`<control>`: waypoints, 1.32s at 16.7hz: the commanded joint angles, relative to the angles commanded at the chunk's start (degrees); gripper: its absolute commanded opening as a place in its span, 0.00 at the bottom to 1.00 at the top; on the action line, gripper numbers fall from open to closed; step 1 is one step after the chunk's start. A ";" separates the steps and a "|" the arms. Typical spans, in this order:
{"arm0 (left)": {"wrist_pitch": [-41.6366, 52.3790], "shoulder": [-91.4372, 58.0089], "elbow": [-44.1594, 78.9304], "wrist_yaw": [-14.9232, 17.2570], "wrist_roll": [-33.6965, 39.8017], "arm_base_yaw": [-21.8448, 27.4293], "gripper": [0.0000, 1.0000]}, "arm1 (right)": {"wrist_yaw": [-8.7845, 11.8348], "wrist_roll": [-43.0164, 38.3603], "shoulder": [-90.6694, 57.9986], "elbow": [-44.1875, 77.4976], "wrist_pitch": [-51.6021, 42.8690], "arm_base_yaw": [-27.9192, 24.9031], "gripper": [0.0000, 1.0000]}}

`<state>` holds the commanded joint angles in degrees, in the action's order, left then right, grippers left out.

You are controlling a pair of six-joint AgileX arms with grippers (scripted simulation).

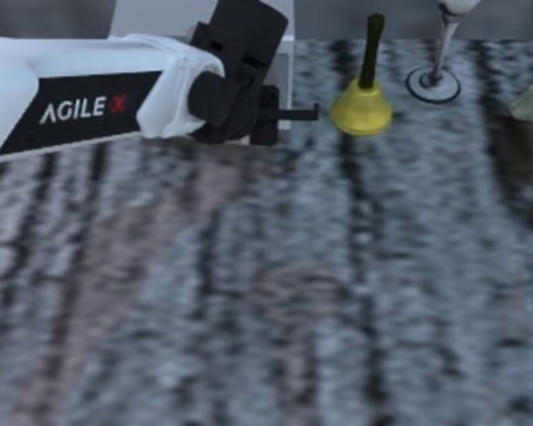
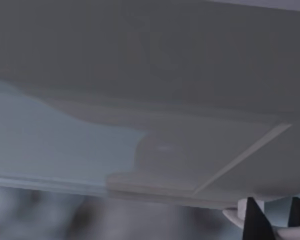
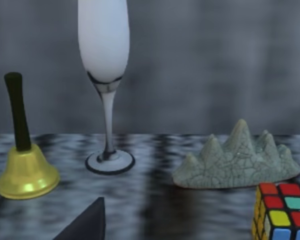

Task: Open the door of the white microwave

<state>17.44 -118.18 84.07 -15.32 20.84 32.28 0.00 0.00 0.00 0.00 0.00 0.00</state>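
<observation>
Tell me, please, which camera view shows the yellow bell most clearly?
The right wrist view: the yellow bell stands whole there, black handle upright, beside the white goblet. The top view shows it from above, near the left claw. The left wrist view misses it.

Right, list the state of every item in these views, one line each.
White boxy microwave: far edge of the table, mostly hidden by the left arm.
Door with grey window: seen close up; open or shut cannot be told.
Left gripper: at the microwave's front.
Right gripper: only a dark tip shows.
Yellow bell with black handle: upright.
White tall-stemmed glass: upright.
Grey crackled ridged stone: standing on its base.
Multicoloured puzzle cube: scrambled.
</observation>
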 joint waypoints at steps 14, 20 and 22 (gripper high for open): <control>-2.21 2.47 -3.87 2.61 -3.38 -0.67 0.00 | 0.00 0.00 0.00 0.00 0.00 0.00 1.00; -2.21 2.47 -3.87 2.61 -3.38 -0.67 0.00 | 0.00 0.00 0.00 0.00 0.00 0.00 1.00; -2.21 2.47 -3.87 2.61 -3.38 -0.67 0.00 | 0.00 0.00 0.00 0.00 0.00 0.00 1.00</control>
<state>15.23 -115.71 80.20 -12.71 17.46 31.61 0.00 0.00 0.00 0.00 0.00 0.00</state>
